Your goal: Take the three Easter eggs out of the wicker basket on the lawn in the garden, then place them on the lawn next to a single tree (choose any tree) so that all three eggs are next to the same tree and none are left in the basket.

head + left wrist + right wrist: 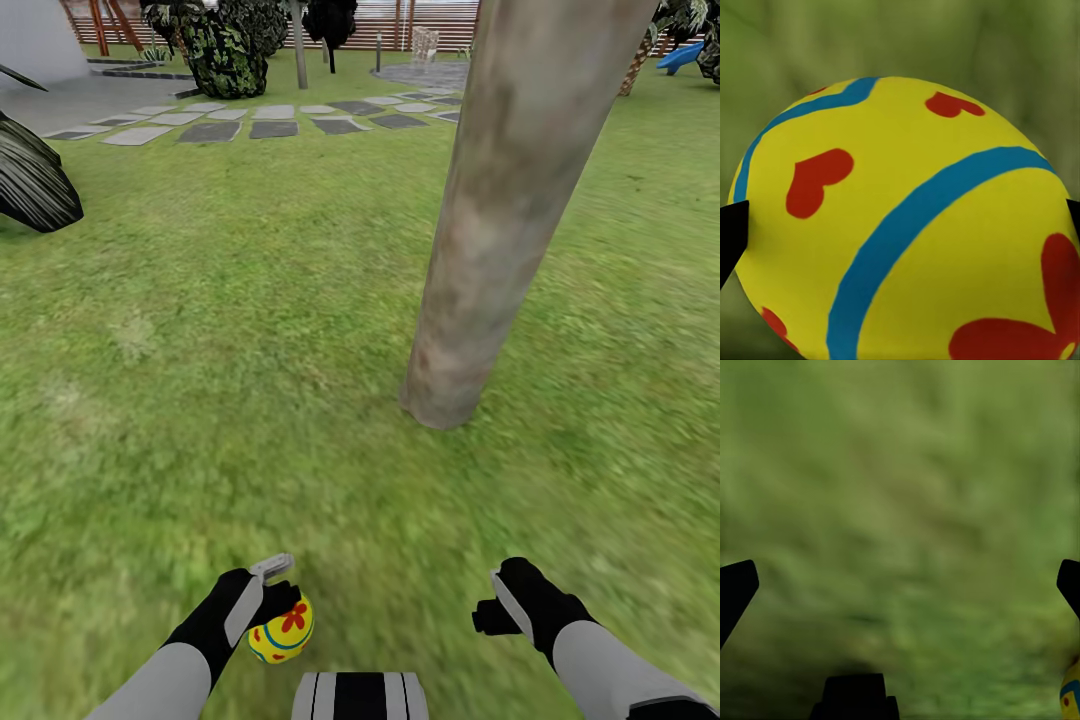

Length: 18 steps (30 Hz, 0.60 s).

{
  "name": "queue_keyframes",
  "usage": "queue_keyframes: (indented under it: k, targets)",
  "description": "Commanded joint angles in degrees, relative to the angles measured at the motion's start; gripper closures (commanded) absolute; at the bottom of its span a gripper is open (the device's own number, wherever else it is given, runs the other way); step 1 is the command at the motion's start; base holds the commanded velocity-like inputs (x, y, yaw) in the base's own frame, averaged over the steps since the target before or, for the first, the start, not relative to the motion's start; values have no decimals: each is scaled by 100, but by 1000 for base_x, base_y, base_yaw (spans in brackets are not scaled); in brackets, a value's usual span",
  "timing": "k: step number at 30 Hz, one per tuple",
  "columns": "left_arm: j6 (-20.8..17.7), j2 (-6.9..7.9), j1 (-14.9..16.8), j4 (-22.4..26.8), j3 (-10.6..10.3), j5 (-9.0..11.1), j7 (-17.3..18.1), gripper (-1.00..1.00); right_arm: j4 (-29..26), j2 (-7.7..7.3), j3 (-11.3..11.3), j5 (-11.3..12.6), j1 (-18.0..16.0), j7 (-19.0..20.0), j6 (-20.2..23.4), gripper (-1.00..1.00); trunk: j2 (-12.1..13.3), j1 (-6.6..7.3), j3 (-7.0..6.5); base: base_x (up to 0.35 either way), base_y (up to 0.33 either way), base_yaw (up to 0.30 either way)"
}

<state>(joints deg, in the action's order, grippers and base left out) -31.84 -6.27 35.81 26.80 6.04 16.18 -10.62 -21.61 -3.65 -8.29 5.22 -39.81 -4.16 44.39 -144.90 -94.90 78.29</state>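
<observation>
Left hand around Easter egg

Both arms reach forward low in head view, grey forearms, black wrists. Left gripper angled inward toward centre, fingers closed around an Easter egg; left wrist view shows the egg pressed between the two black fingertips at each side. Right gripper at matching height, well apart from the left, holding nothing; in right wrist view its fingertips sit far apart, jaws spread wide
</observation>
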Motion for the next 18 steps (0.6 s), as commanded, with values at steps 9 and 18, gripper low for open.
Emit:
queue_keyframes:
  k: [9,18]
  targets:
    - [-16,-54,-4,-261,13,148,-37,-100,-4,-4,-41,66,-1,-41,26,-100,-1,0,5,0,0,0]
    - [-12,-82,-4,-288,11,148,-37,-100,-5,4,-41,67,-1,-41,26,-100,-1,0,5,0,0,0]
